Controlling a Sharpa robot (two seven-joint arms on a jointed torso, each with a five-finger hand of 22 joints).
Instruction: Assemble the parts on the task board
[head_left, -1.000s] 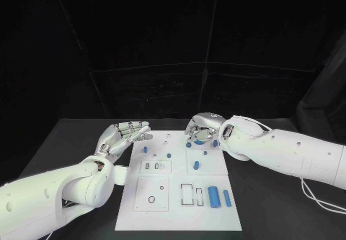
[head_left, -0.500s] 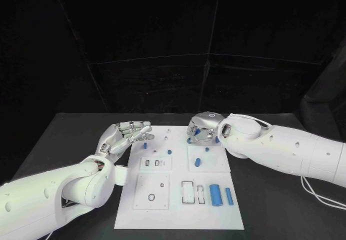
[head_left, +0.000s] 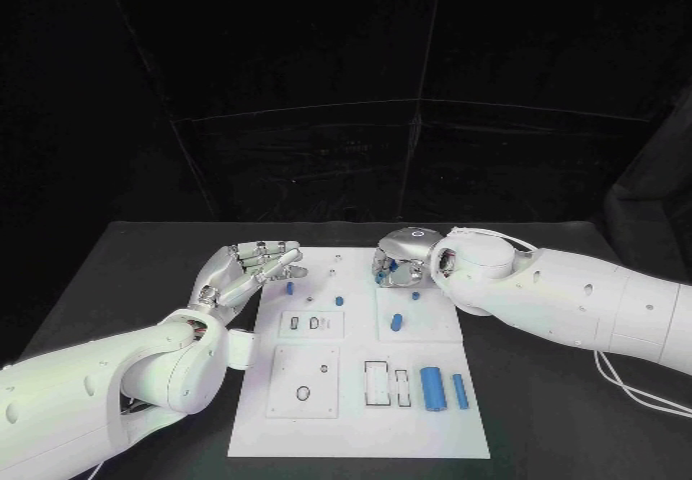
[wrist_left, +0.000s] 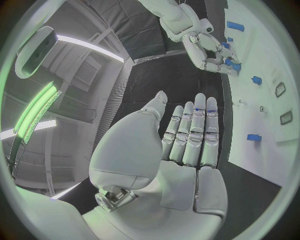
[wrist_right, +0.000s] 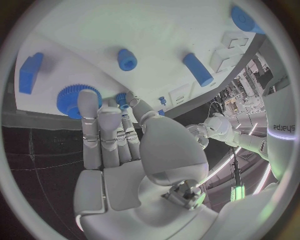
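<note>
Black bench (head_left: 144, 260) is carrying the white task board (head_left: 433, 430), lying flat so that its slots are facing up. The right hand (head_left: 400, 262) is reaching over the board's far edge, its fingers (wrist_right: 100, 130) curled, with the thumb and one finger pinching a small blue gear (wrist_right: 70, 100). The left hand (head_left: 253, 268) is waiting beside the board's far left corner, fingers apart and holding nothing, likely to keep out of the way. Blue parts: two cylinders (head_left: 431, 386) near the board's right edge, small pegs (head_left: 339, 300) near its far end.
</note>
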